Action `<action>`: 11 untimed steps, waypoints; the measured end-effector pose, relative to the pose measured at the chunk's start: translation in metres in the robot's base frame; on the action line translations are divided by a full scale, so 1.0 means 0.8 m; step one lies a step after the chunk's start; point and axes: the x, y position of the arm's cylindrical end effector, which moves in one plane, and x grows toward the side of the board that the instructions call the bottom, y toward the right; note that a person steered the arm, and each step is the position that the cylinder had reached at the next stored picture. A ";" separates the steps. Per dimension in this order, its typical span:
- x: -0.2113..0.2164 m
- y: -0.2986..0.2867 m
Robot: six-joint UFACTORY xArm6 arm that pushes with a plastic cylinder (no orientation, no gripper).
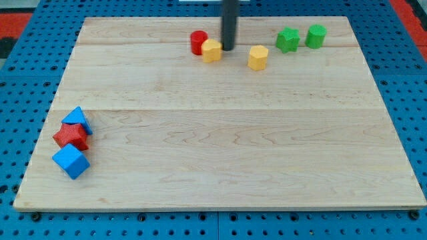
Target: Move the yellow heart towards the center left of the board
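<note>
The yellow heart (pixel 211 51) lies near the board's top edge, a little left of the middle. It touches a red cylinder (pixel 198 42) on its left. My tip (pixel 228 49) stands just right of the yellow heart, almost touching it. A second yellow block, a hexagon (pixel 258 57), lies further to the right of my tip.
A green star-like block (pixel 288 40) and a green cylinder (pixel 315 36) sit at the top right. At the lower left edge a blue triangle (pixel 77 119), a red star-like block (pixel 71 137) and a blue cube (pixel 71 161) are clustered. The wooden board (pixel 220 147) lies on a blue pegboard.
</note>
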 end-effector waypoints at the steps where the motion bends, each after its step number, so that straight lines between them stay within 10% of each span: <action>1: -0.029 -0.048; 3: -0.012 0.079; 6: 0.146 -0.199; 8: 0.070 -0.219; 9: 0.094 -0.281; 11: 0.163 -0.168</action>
